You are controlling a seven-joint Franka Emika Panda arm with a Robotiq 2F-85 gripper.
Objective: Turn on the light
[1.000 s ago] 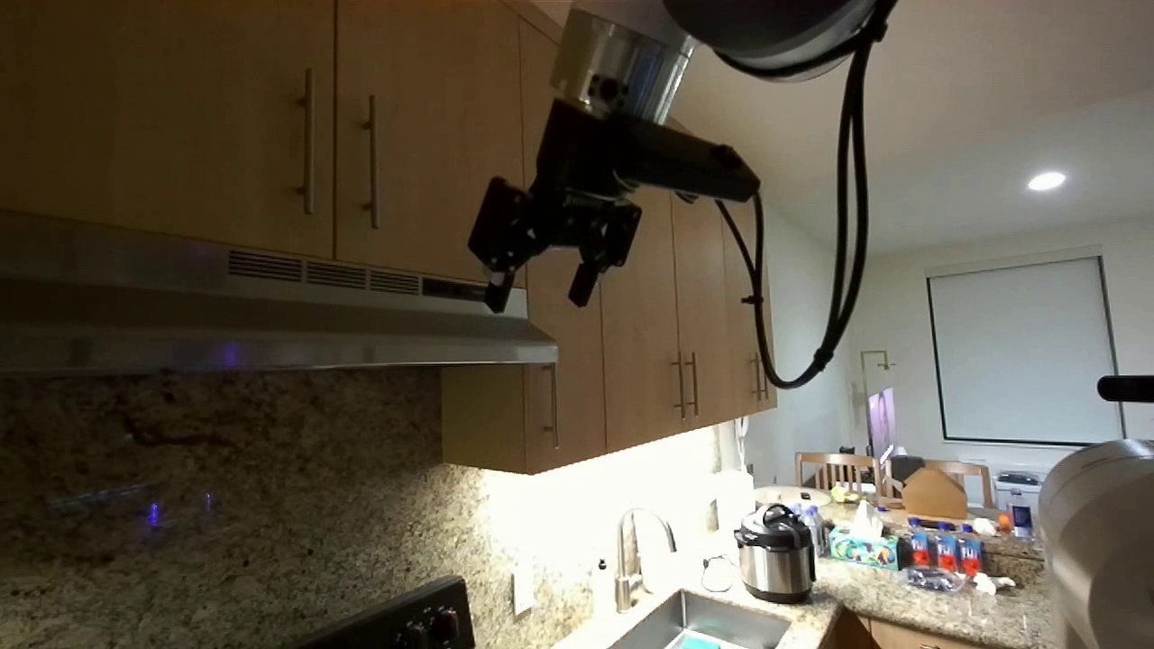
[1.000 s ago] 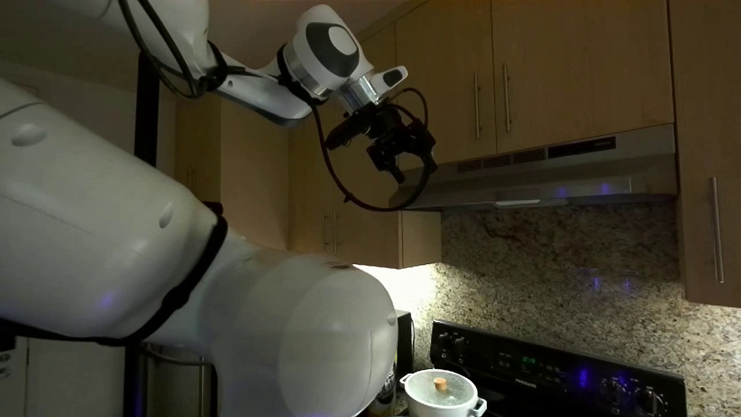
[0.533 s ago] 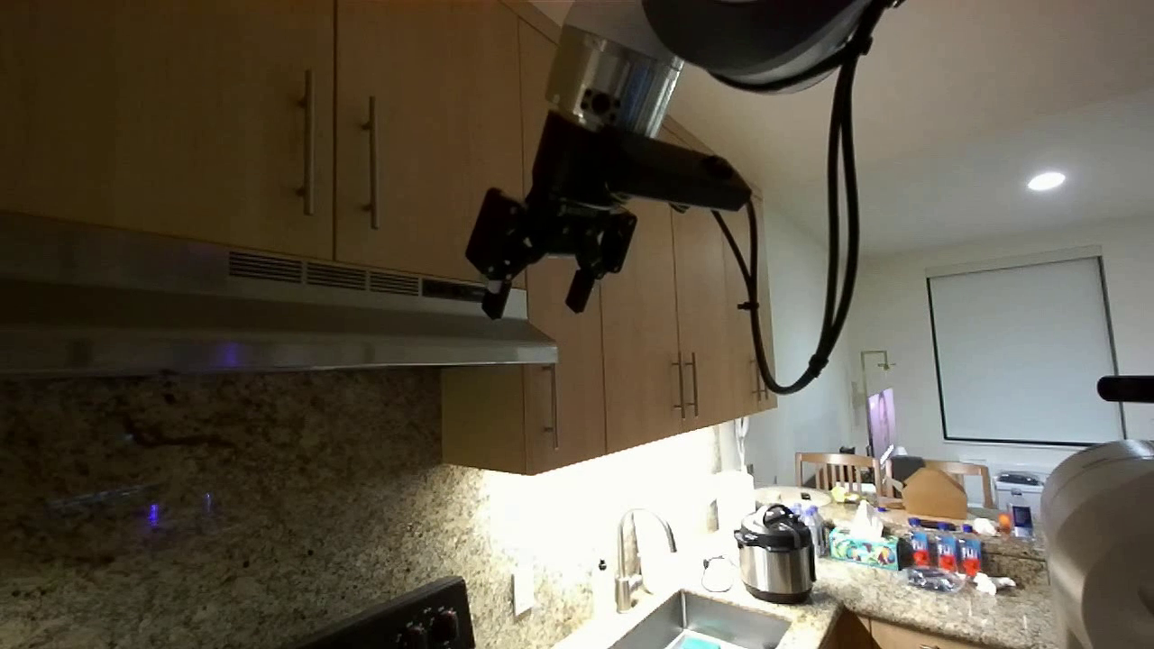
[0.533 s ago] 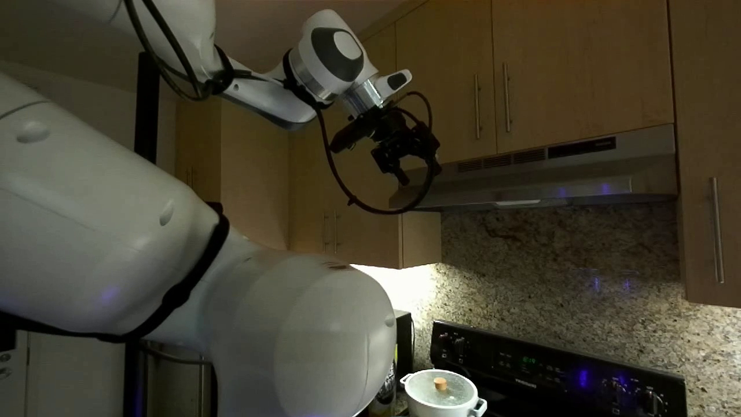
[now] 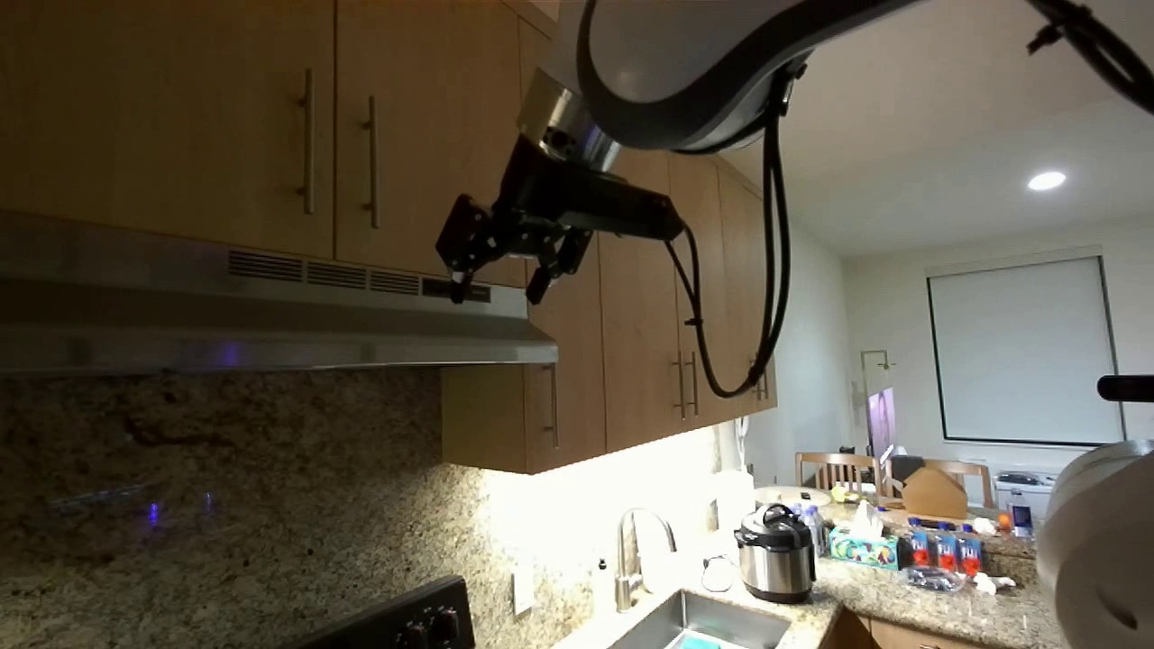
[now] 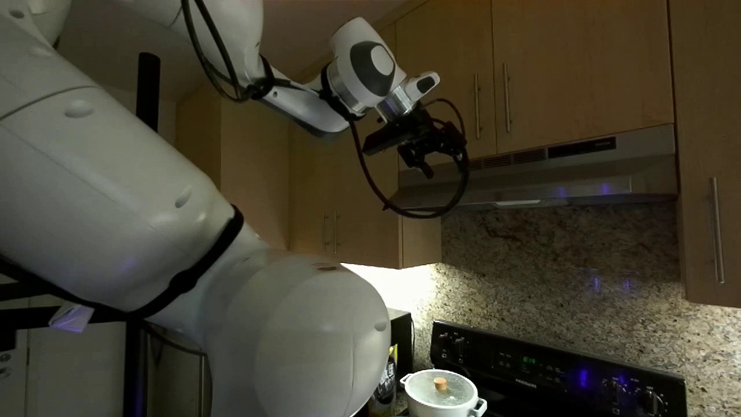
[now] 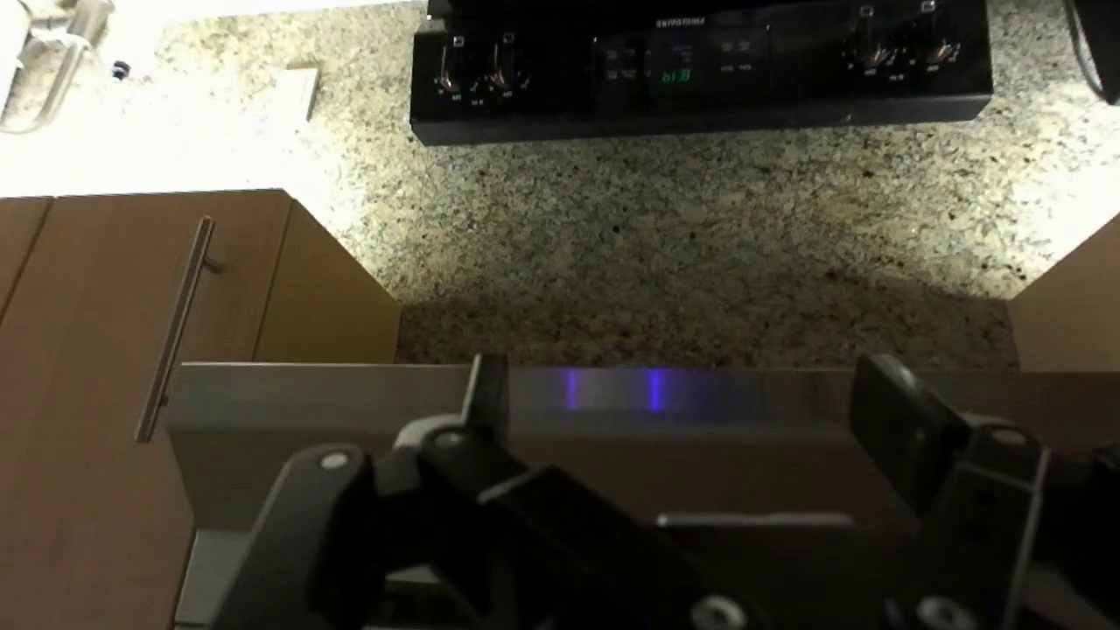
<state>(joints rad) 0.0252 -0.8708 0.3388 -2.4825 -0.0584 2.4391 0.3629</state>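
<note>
Wrist view, upside-down FRIGIDAIRE lettering (image 7: 680, 23), hood (image 7: 665, 472), spread gripper (image 7: 682, 394)

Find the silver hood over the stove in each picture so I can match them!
In an exterior view, the hood is on the left at mid-height.
In an exterior view, the hood is right of centre.
In the wrist view, the hood crosses the lower half, partly behind the gripper.
Shared landmark: the speckled stone wall, below the hood in both exterior views, above it in the wrist view.

Wood cabs (image 5: 433, 171) behind gripper (image 5: 499, 293), stone bksplash (image 5: 270, 487) below it. Well beyond it: lit ceiling lt. (image 5: 1047, 181) & prob. a window blind (image 5: 1023, 347).
</note>
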